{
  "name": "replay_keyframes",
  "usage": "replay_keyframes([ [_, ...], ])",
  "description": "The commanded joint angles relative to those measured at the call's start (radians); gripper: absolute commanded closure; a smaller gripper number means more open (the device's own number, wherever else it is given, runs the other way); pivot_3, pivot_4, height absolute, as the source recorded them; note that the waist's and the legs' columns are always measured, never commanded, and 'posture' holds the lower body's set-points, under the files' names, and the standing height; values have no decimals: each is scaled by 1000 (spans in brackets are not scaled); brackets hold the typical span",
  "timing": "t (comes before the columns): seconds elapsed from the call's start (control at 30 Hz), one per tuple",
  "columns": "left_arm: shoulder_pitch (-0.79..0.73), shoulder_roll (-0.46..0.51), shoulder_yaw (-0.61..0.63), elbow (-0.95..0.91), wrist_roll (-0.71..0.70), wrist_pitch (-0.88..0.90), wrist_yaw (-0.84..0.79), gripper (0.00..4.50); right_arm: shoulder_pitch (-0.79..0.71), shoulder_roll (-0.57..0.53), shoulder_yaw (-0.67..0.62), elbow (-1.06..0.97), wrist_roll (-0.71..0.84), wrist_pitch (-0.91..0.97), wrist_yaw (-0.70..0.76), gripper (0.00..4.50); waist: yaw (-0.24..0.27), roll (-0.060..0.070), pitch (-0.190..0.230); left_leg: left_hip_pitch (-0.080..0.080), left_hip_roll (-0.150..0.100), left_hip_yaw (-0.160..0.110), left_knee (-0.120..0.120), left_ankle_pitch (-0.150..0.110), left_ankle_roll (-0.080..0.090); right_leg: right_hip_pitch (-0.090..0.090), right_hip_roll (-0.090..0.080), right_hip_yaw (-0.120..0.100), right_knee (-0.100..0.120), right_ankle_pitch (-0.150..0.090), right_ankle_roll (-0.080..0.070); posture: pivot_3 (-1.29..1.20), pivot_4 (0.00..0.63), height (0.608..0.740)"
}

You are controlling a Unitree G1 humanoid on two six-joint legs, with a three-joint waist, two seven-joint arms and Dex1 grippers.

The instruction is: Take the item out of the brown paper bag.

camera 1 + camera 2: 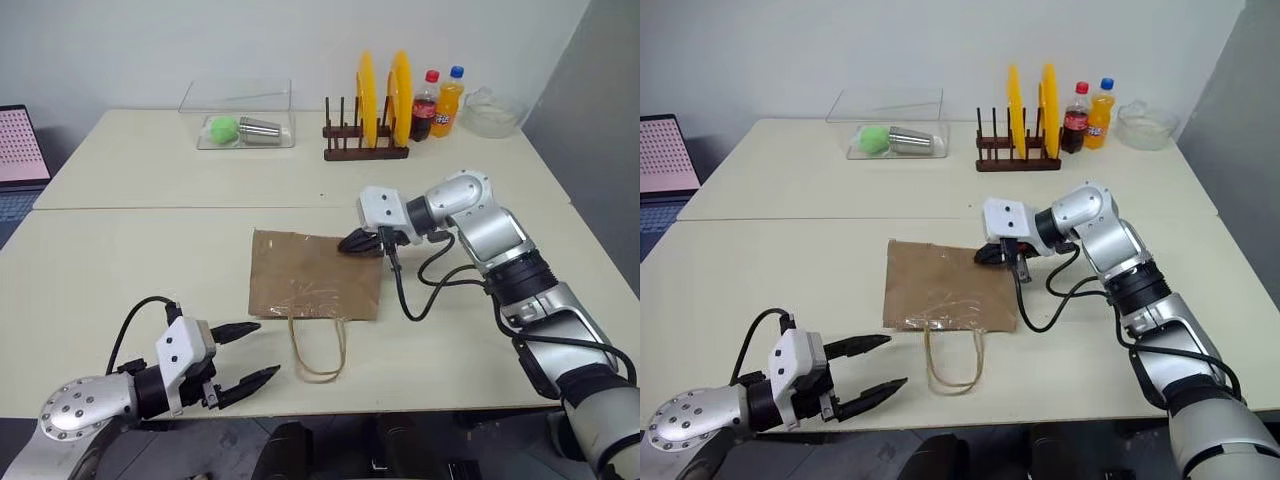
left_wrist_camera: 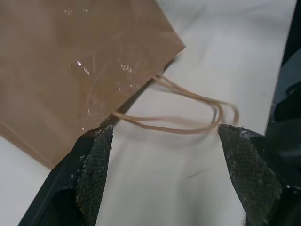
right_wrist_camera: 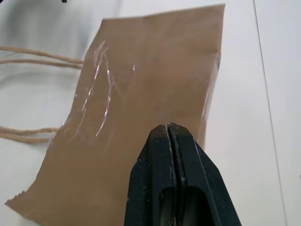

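No readable text, number or sign anywhere. Labels on the two bottles (image 1: 437, 104) at upper right too small to make out. Brown paper bag (image 1: 315, 275) at centre unprinted.

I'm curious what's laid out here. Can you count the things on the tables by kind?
Brown paper bag: 1
Yellow plates in a wooden rack: 2
Drink bottles: 2
Clear box: 1
Green ball: 1
Metal cup: 1
Glass bowl: 1
Total with rack: 10
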Motion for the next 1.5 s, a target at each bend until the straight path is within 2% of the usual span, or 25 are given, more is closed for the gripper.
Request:
replay_keyframes([
  [0.03, -36, 41, 41, 27, 44, -101, -37, 767, 75, -44, -94, -206, 130, 36, 17, 4455, 6, 0, 0, 0, 0, -1, 0, 0, 0, 0, 0, 0, 0, 0, 0, 0, 150, 740],
  [0.1, -84, 69, 27, 51, 72, -152, -60, 596, 159, -77, -126, -336, 185, 132, -9, 4295, 18, 0, 0, 0, 0, -1, -1, 0, 0, 1, 0, -1, -2, 0, 0, 0, 150, 740],
  [0.2, -130, 121, -24, 101, 144, -286, -137, 0, 297, -135, -165, -516, 258, 256, -46, 3598, 25, 0, 0, 0, 0, -2, -2, 0, 0, 1, 0, -2, -5, 0, 0, 0, 150, 740],
  [0.33, -229, 159, -123, 202, 200, -429, -224, 0, 514, -197, -213, -722, 296, 361, -153, 2162, 26, 0, 0, 0, 0, -1, -7, 0, 0, 1, 0, -1, -8, 0, 0, 0, 150, 740],
  [0.47, -330, 152, -237, 304, 262, -569, -281, 0, 637, -216, -237, -862, 308, 460, -278, 647, 22, 1, 0, 0, 1, 1, -8, 0, 0, 1, 0, -2, -10, -2, 4, 0, 150, 740],
  [0.53, -383, 133, -291, 353, 288, -614, -285, 0, 682, -234, -227, -916, 306, 489, -305, 28, 22, 1, 0, 0, 1, 1, -8, 0, 0, 1, 0, -2, -11, -2, 5, 0, 150, 740],
  [0.8, -518, 58, -421, 476, 328, -694, -267, 0, 834, -263, -248, -1055, 340, 587, -423, 28, 25, 0, 0, -1, 1, 1, -7, 0, 0, 2, 0, -2, -13, -1, 6, 0, 150, 740],
  [1.07, -570, -17, -506, 479, 322, -672, -266, 0, 927, -296, -268, -1110, 367, 603, -474, 28, 23, 0, -1, -1, 1, 0, -7, 0, 0, 3, 0, -3, -13, -1, 7, 0, 150, 740],
  [1.2, -588, -31, -533, 495, 327, -680, -272, 925, 946, -313, -272, -1117, 381, 596, -486, 0, 25, -1, -1, -1, 1, 0, -7, 0, 0, 3, 0, -3, -13, -1, 7, 0, 150, 740],
  [1.4, -622, -53, -557, 529, 332, -683, -267, 2926, 970, -337, -276, -1123, 383, 571, -487, 0, 24, -1, -1, 0, 1, -1, -7, 0, 0, 4, 1, -3, -13, -1, 7, 0, 150, 740],
  [1.5, -645, -71, -551, 521, 304, -621, -253, 3923, 978, -344, -264, -1126, 364, 547, -494, 0, 25, -1, -1, -1, 1, -1, -7, 0, 0, 4, 1, -3, -13, -1, 7, 0, 150, 740],
])
